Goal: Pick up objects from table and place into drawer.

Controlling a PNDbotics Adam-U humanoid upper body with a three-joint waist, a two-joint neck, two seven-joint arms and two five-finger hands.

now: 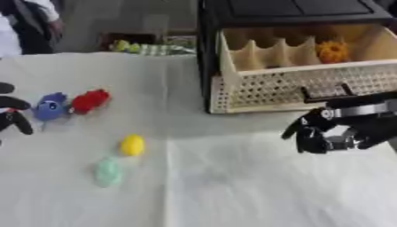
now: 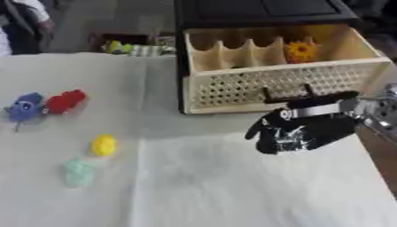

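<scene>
Four small toys lie on the white cloth at the left: a blue one (image 1: 51, 106) touching a red one (image 1: 91, 100), a yellow one (image 1: 132, 144) and, just below it, a pale green one (image 1: 108, 171). The pulled-out wooden drawer (image 1: 302, 88) of the black cabinet holds an orange toy (image 1: 332, 52). My right hand (image 2: 298, 129) hovers in front of the drawer, fingers curled, nothing in it. My left hand (image 1: 13, 116) shows at the left edge beside the blue toy, fingers relaxed and apart.
The black cabinet (image 1: 294, 13) stands at the back right. A box with yellow and green items (image 1: 147, 44) sits beyond the table's far edge. The table's right edge (image 2: 372, 155) runs close to my right hand.
</scene>
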